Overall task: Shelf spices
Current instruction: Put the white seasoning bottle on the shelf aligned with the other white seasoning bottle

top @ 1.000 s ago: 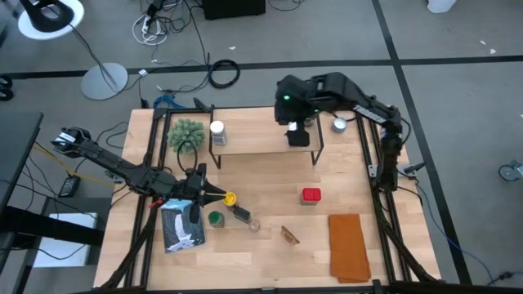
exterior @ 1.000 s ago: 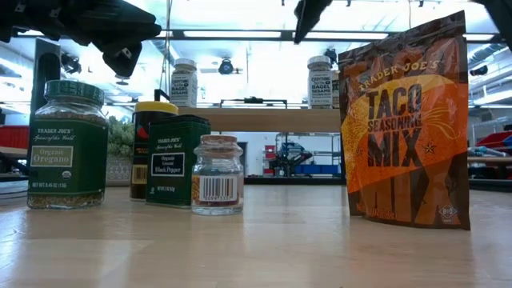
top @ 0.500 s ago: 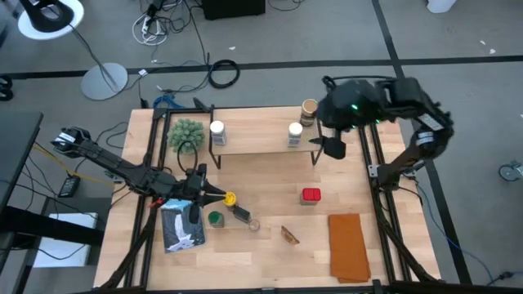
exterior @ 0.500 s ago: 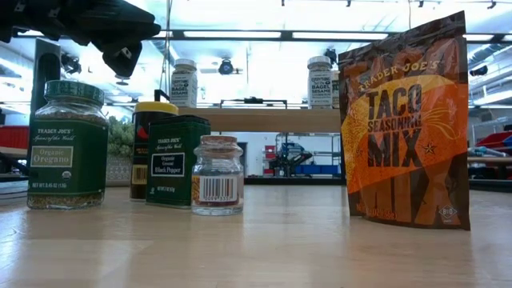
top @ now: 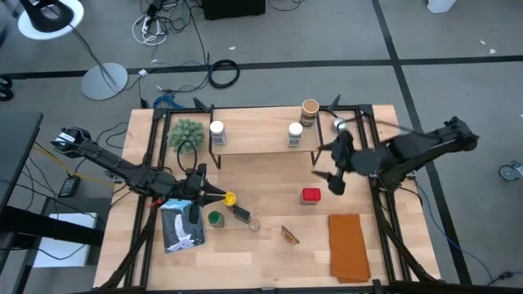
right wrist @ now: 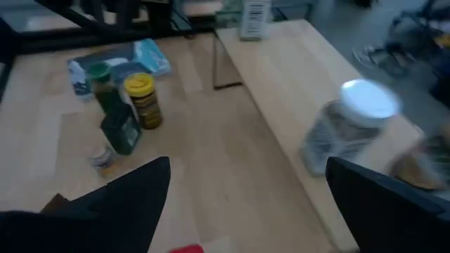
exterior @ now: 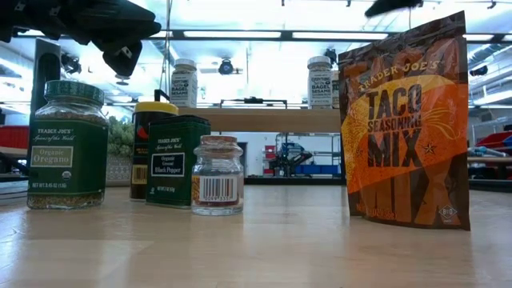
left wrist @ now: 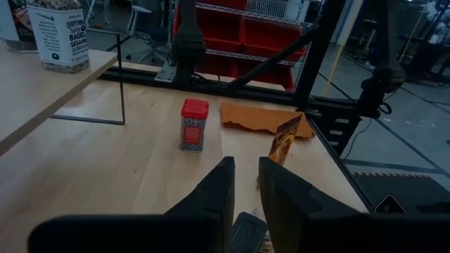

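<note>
The wooden tabletop (top: 270, 257) is pale plank, framed by black rails; its widest bare stretch lies between the shelf and the front row of goods. The shelf (top: 253, 140), a light wood plank on thin black wire legs, sits at the far edge. It carries two white-lidded jars (top: 216, 129) (top: 295, 131) near opposite ends, with clear plank between them; the low view reads "BAGEL SESAME" on both labels. A tan cylinder (top: 309, 109) stands behind the right end.

The right arm is off the shelf's right end, above the table; its gripper (top: 335, 170) has fingers spread wide and holds nothing (a red tin (top: 310, 195) stands on the table just beside it). The left arm reaches in from the left edge; its gripper (top: 214, 194) hovers over the jar cluster, fingers (left wrist: 219, 188) nearly together with a narrow gap, nothing visibly pinched.

An orange cloth (top: 349, 247) lies flat at the front right corner. The foil pouch (exterior: 405, 120), crinkled, reads "TRADER JOE'S TACO SEASONING MIX". The green-lidded glass jar (exterior: 66, 145) reads "Organic Oregano"; the dark green tin (exterior: 176, 161), "Black Pepper"; beside it are a yellow-lidded bottle (exterior: 154, 112) and a small clear jar (exterior: 217, 174) with a barcode.
</note>
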{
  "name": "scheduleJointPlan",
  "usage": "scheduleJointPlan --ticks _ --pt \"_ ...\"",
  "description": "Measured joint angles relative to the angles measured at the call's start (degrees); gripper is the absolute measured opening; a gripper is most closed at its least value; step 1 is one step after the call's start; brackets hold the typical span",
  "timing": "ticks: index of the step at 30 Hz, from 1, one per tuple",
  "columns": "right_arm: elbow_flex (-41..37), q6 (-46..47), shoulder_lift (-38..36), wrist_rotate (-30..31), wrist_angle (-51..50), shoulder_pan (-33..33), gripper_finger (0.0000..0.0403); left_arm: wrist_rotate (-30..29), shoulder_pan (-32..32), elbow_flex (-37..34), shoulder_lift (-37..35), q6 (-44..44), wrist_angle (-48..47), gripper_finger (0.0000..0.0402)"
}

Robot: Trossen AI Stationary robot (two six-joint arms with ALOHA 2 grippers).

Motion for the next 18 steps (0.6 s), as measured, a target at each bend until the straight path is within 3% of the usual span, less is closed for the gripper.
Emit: scheduleJointPlan --ticks 7,13,18 --pt "-24.0 -2.0 -3.2 -0.1 37.8 1.6 0.0378 0.0 0.0 0.0 0.0 0.0 0.0 0.0069" --pt "-36.7 -1.3 0.2 -0.6 64.5 1.6 0.0384 0.0 0.0 0.0 0.0 0.0 -0.1 0.0069" --pt "-40.5 -2.3 2.4 0.1 72.1 1.2 0.0382 0.0 0.0 0.0 0.0 0.1 0.2 0.0069"
